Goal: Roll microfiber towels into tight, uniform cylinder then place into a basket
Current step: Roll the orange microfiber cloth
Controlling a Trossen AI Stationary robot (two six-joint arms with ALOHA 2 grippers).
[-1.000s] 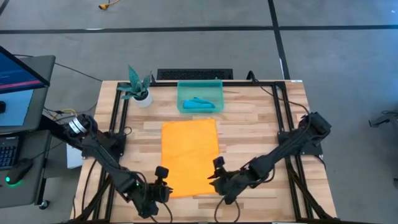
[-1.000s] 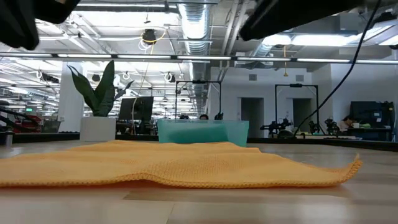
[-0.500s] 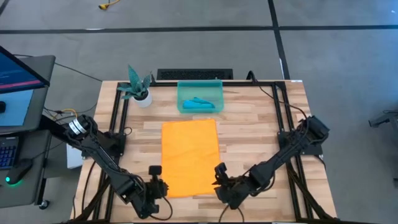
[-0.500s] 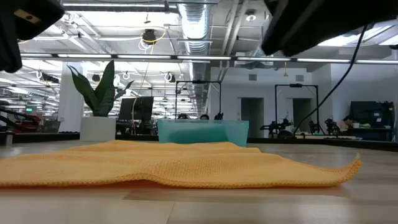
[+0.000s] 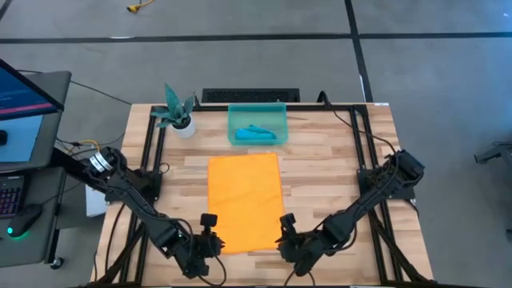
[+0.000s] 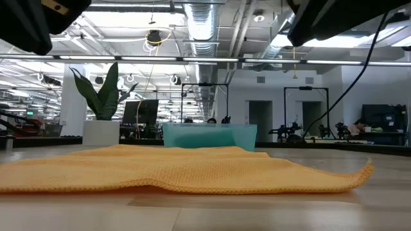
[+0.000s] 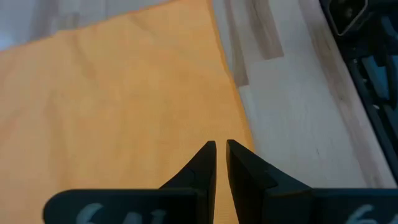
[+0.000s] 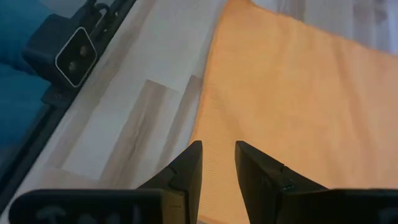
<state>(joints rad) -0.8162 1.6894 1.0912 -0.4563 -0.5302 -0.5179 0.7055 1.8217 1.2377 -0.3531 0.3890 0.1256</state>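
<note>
The orange-yellow towel [image 5: 244,202] lies spread flat on the wooden table, and its near edge shows in the low view [image 6: 192,183]. The teal bin [image 5: 274,114] stands at the table's far side with the rolled teal-blue towel [image 5: 256,133] in it. My left gripper [image 5: 210,227] hovers over the towel's near left corner [image 7: 245,134], its fingers almost together with a thin slit between them. My right gripper [image 5: 286,226] hovers over the near right corner [image 8: 205,124], its fingers a little apart.
A white pot with a teal plant [image 5: 178,112] stands at the far left, next to the bin. Black frame rails [image 5: 152,152] run along the table's left and right sides. Bare wood lies on both sides of the towel.
My right gripper has drawn back toward the table's near edge, alongside the towel's near right corner. My left gripper has shifted slightly near the near left corner. The towel has stayed flat and still.
</note>
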